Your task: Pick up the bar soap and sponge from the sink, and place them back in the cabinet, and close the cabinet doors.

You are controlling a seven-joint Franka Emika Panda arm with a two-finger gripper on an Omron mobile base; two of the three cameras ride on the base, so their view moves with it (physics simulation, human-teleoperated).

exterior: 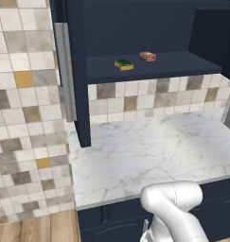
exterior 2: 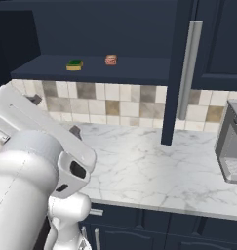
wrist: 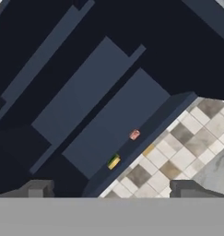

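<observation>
Both items already up on the cabinet [exterior: 135,28] shelf [exterior: 182,64]: sponge [exterior: 124,64] to the left, bar soap [exterior: 148,56] just beside it to the right, apart, not touching, both lying flat near the shelf's front edge. Same pair seen from the right base view, and small in the hand view against the dark shelf boards.

Hand [wrist: 111,190] empty, fingers wide apart, nothing between them; looking at the shelf from slightly above and well back from both items. Arm folded low in front of the table [exterior: 149,151].

Pick-and-place part looks done, judging by where things lie. Left to do: cabinet doors. Left door [exterior: 77,71] swung out edge-on, silver bar handle [exterior: 65,71] facing the tiled wall. Right door [exterior 2: 176,73] likewise open, edge-on in the right base view with its handle [exterior 2: 188,71] showing. Neither closed.

Next step likely: push one door shut, then the other. Risk: door edge is thin, contact could slip; handle side probably the safer push point.

Coffee machine [exterior 2: 232,146] at the right end of the table, close under the right door's swing, worth minding
</observation>
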